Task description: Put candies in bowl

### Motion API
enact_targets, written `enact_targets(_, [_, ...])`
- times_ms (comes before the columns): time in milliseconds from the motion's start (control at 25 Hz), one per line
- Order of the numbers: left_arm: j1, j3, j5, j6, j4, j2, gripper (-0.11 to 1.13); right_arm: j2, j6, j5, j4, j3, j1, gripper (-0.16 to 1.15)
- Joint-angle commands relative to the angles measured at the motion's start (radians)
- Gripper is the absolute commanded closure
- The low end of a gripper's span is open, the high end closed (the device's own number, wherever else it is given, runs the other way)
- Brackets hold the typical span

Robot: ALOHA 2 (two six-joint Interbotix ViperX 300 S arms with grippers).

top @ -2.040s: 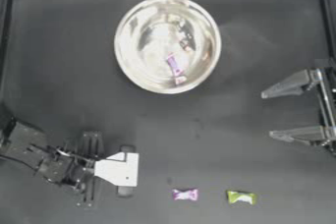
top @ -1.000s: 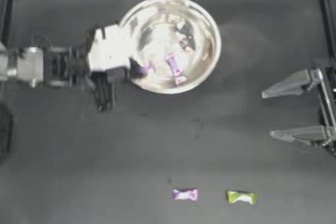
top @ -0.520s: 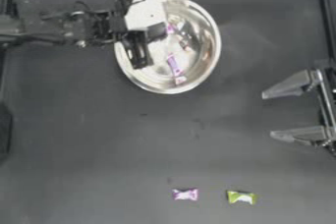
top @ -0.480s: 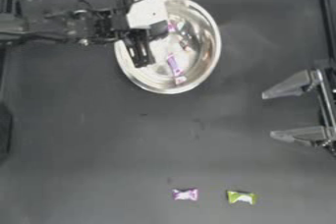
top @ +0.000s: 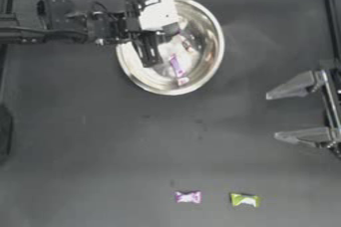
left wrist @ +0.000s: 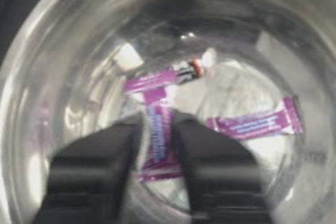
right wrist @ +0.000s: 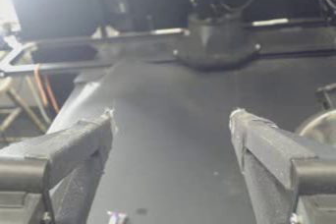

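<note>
Overhead, my left gripper (top: 154, 54) hangs inside the bowl (top: 206, 37); a pink candy (top: 188, 197) and yellow-green candy (top: 244, 200) lie beside each other, well apart from it. Left wrist: narrow jaws pinch a purple candy (left wrist: 157, 134). Right gripper (top: 301, 110) parked, jaws wide.

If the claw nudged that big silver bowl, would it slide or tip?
The bowl looks thin, shiny metal with a rounded base, so it would probably slide or rock easily. It holds only a few tiny candies, adding hardly any weight.
</note>
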State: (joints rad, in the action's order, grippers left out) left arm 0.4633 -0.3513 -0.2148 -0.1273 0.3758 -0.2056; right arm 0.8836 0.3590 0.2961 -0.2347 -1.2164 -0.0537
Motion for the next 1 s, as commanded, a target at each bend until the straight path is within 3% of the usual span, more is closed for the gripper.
enact_targets(40, [0.008, 0.028, 0.006, -0.002, 0.002, 0.043, -0.06, -0.003, -0.002, 0.011, 0.003, 0.011, -0.002, -0.01])
enact_targets(200, [0.005, 0.02, 0.011, 0.002, 0.002, 0.078, 0.1, -0.003, -0.003, 0.011, 0.003, 0.008, -0.006, -0.01])
enact_targets(520, [-0.063, -0.074, 0.012, 0.002, -0.002, 0.304, 0.13, 0.038, -0.003, 0.009, 0.003, -0.006, -0.026, -0.01])
enact_targets(800, [-0.169, -0.233, 0.018, 0.0, -0.084, 0.58, 0.14, 0.069, -0.003, 0.002, 0.002, -0.012, -0.029, -0.01])
enact_targets(1000, [-0.279, -0.377, 0.084, -0.003, -0.146, 0.796, 0.14, 0.069, -0.003, 0.002, 0.002, -0.008, -0.031, -0.01])
